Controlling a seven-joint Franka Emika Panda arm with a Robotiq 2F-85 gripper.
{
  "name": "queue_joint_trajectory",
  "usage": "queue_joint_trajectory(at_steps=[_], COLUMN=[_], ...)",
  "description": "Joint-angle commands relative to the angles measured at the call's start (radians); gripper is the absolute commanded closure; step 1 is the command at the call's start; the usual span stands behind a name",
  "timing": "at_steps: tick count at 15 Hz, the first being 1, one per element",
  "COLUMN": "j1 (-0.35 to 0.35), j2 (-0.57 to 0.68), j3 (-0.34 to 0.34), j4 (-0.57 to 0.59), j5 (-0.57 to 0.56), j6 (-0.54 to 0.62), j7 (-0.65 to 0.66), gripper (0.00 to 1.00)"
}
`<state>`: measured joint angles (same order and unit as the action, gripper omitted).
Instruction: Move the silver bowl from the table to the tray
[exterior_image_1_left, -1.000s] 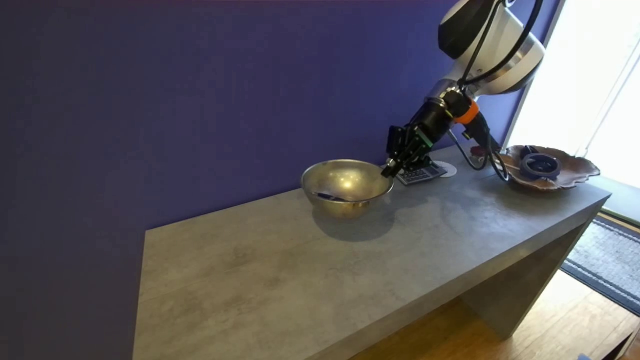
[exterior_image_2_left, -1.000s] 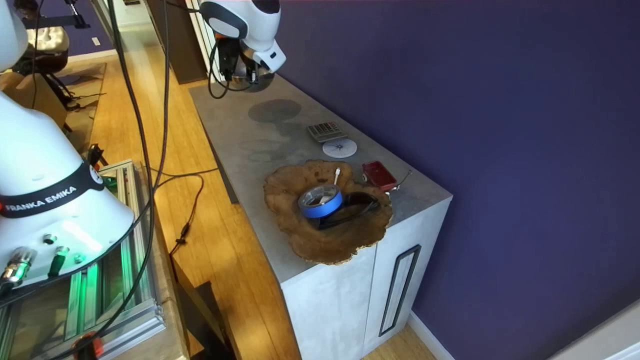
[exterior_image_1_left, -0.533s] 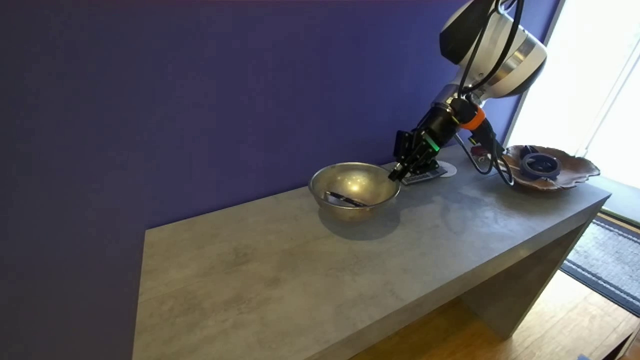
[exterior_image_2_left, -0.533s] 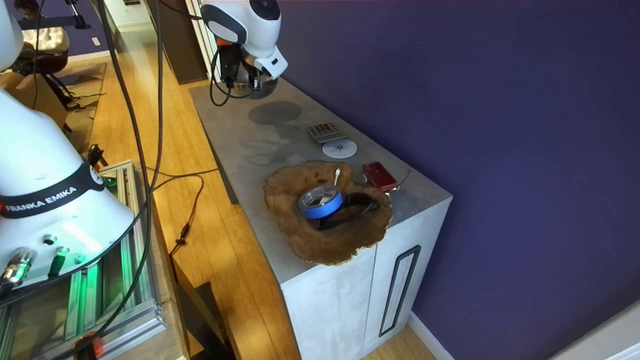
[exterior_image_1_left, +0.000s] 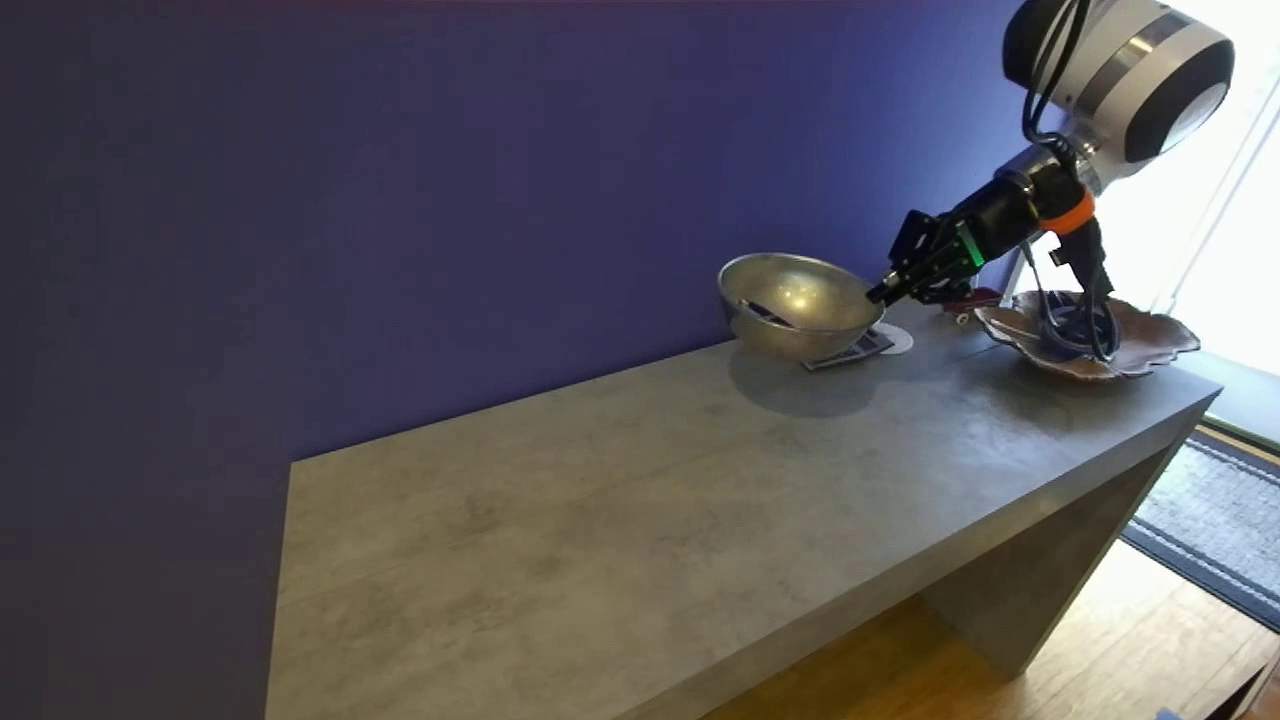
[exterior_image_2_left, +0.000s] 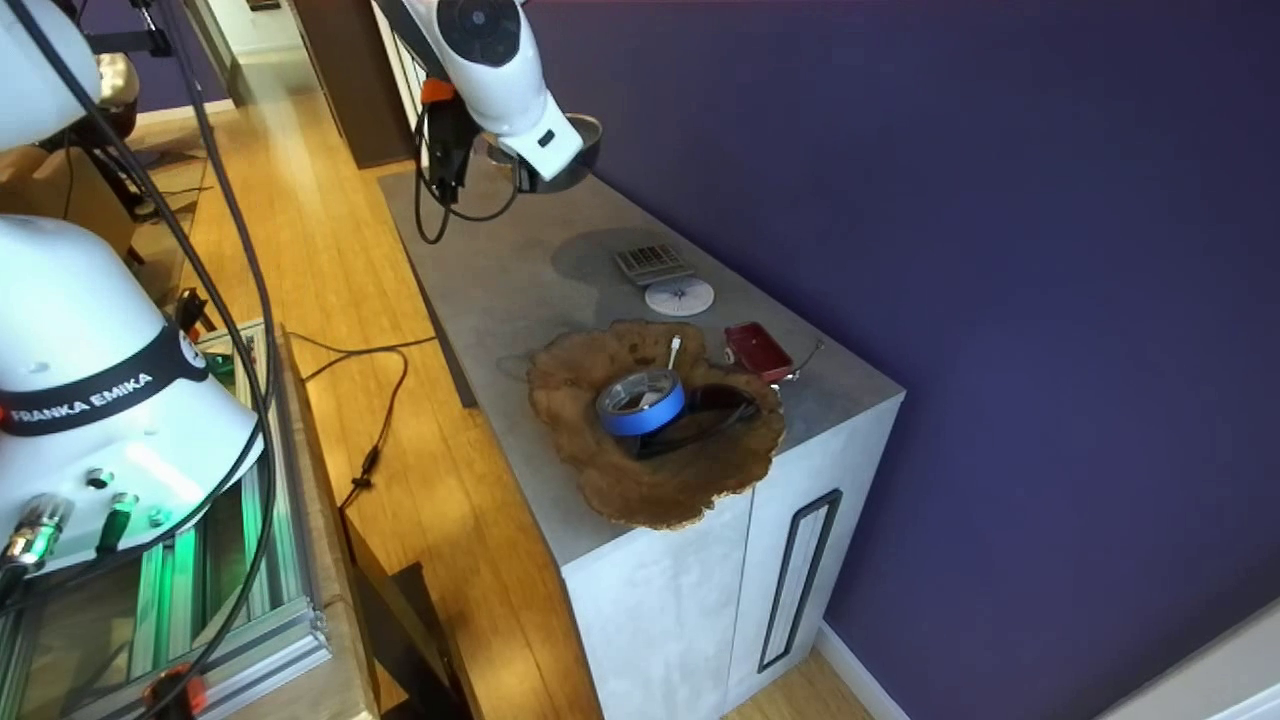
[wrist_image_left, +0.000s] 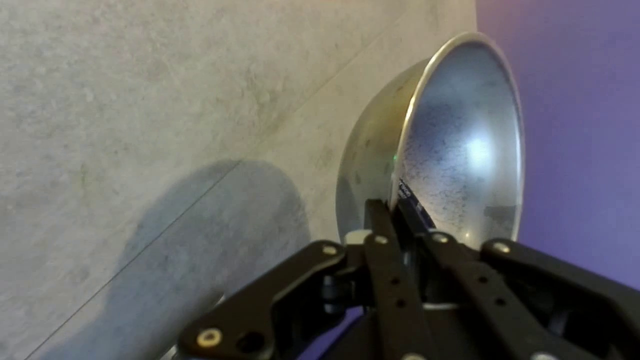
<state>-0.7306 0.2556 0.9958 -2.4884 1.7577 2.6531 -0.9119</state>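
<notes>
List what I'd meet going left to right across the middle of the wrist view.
Grey table → shadow on it → silver bowl → purple wall. The gripper and the dark item inside the bowl overlap the bowl's span, so they are left out.

Deep purple wall (exterior_image_1_left: 450, 200), sunlit wooden floor (exterior_image_2_left: 320, 250).
</notes>
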Motion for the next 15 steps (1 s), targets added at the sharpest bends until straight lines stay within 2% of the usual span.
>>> queue_joint_trajectory(at_steps=[1, 3, 5, 6, 7, 12, 14, 15], j1=[-0.197, -0.257, -0.284, -0.106, -0.087, 0.255, 0.377, 0.409], j2=[-0.237, -0.323, -0.406, -0.248, -0.275, -0.309, -0.312, -0.333], j3=[0.049, 0.035, 0.019, -0.183, -0.227, -0.634, -0.771, -0.827], j4=[-0.176, -0.279, -0.382, -0.276, -0.307, -0.292, -0.280, -0.275], j5=[0.271, 0.402, 0.478, 0.489, 0.530, 0.765, 0.813, 0.748], j6=[-0.224, -0.335, -0.385, -0.245, -0.249, -0.210, -0.164, -0.148], j7=[-0.123, -0.151, -0.098, -0.145, -0.149, -0.168, -0.148, -0.125], gripper=[0.98, 0.98, 0.98, 0.98, 0.98, 0.98, 0.98, 0.98])
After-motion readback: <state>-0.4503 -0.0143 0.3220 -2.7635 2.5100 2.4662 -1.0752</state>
